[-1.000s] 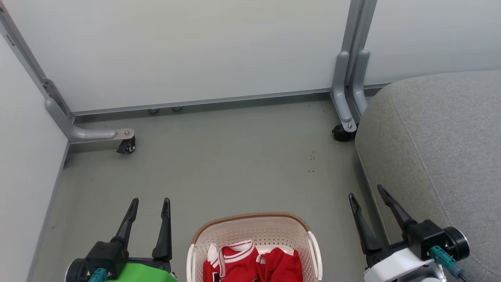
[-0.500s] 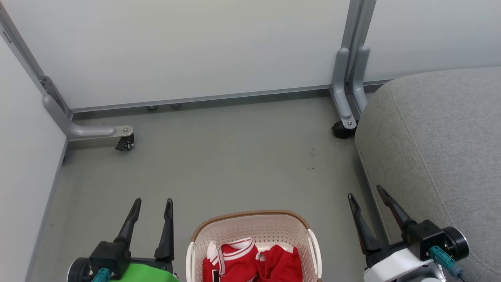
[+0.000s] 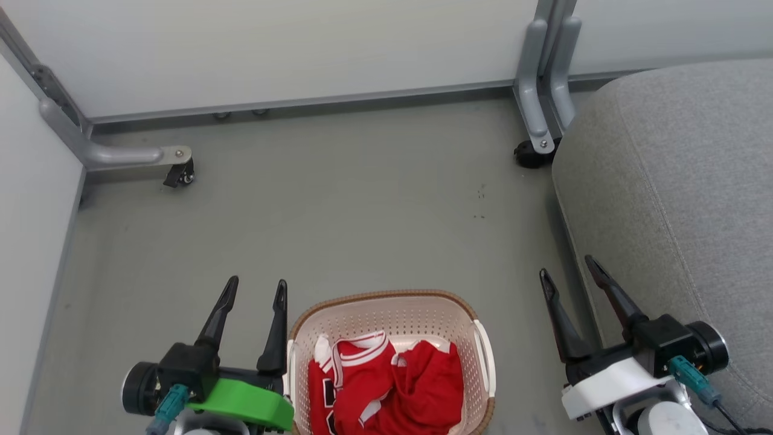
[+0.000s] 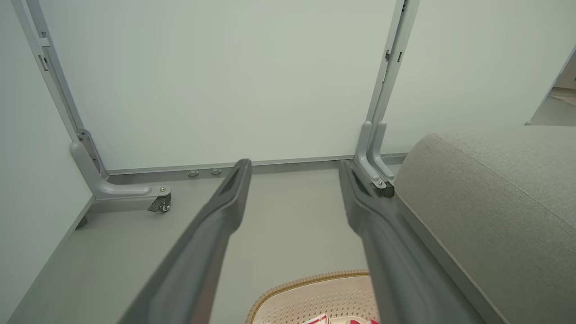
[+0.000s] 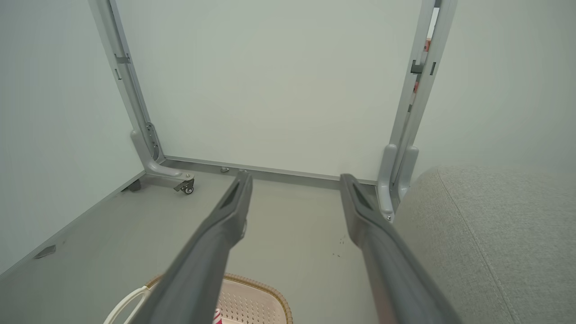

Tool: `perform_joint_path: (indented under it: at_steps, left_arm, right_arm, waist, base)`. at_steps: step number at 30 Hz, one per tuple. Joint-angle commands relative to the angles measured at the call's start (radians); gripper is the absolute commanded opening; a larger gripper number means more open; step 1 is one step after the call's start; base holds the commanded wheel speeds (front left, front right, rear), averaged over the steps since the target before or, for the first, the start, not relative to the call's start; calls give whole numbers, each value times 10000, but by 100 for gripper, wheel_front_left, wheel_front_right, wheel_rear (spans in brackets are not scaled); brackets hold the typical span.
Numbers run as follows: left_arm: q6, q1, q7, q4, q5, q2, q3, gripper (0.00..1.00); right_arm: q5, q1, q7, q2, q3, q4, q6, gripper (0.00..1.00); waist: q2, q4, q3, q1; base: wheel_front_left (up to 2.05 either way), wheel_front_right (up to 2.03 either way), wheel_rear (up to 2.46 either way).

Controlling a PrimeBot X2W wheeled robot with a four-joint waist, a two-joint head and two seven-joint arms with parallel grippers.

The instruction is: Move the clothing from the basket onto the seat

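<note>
Softly crumpled clothing [image 3: 386, 386] in perforated basket [image 3: 392, 315], grey fabric seat [image 3: 682, 181], left hand [image 3: 256, 281] and right hand [image 3: 566, 266] splayed

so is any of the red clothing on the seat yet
No, the clothing lies bunched inside the basket, apart from the seat.

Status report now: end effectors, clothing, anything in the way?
Left end effector open, empty. Right end effector open, empty. Clothing in basket, untouched. Nothing seen blocking seat.

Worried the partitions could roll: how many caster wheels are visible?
2. The left caster sits under the partition foot by the side panel; the right caster under the foot beside the seat. More may be hidden behind the panels.
</note>
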Motion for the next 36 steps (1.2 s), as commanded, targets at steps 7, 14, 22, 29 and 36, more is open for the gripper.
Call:
perform_joint_path:
  at_steps: [7, 14, 22, 29, 36]
  left_arm:
    - [-32, -1354, -36, 501, 76, 158, -866, 100]
    - [-32, -2950, -36, 1616, 158, 669, -2444, 100]
    - [-13, -5243, -36, 3459, -222, 1044, -4955, 100]
    - [-11, -7137, -36, 5556, -938, 1034, -6837, 100]
    - [-11, -8731, 34, 7971, -2011, 750, -9016, 100]
  right_arm:
    - [-72, -956, -47, -64, -319, -307, -14, 100]
    - [-50, -1959, -47, -151, -659, -628, -14, 100]
    - [-146, -2843, -48, -273, -1020, -978, -14, 100]
    - [-190, -3393, -48, -244, -1052, -1143, -14, 100]
    - [-144, -3712, -48, -209, -985, -1266, -14, 100]
  waist:
    - [0, 116, 2067, 0]
    - [0, 175, 3658, 0]
    - [0, 169, 5294, 0]
    - [0, -94, 6349, 0]
    - [0, -400, 7189, 0]
  base:
    - [0, 0, 0]
    - [0, 0, 0]
    - [0, 0, 0]
    - [0, 0, 0]
    - [0, 0, 0]
